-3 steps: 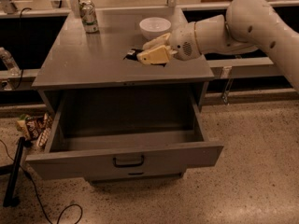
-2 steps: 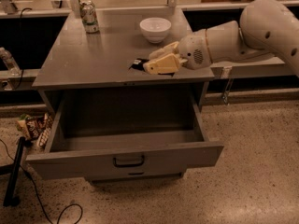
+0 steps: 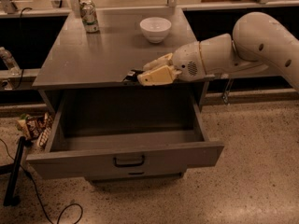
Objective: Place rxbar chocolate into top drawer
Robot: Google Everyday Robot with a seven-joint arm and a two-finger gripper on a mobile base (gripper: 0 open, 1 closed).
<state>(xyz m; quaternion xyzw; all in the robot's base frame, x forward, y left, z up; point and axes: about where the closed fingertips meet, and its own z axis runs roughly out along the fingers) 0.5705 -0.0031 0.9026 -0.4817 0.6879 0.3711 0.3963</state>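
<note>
We judge the bar (image 3: 132,77) light, thin, a little bendy and slick in its wrapper, so our end effector (image 3: 148,73), pinching one end at the desk's (image 3: 103,50) front edge above the open drawer (image 3: 121,157), needs firm pressure across the flat faces.

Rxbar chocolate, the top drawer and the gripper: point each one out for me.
gripper (image 3: 145,74): camera view, midway between its fingertips, above the tabletop's (image 3: 93,55) front edge.
rxbar chocolate (image 3: 132,76): camera view, dark end sticking out of the gripper.
top drawer (image 3: 70,164): camera view, bare front panel left of its handle.
</note>
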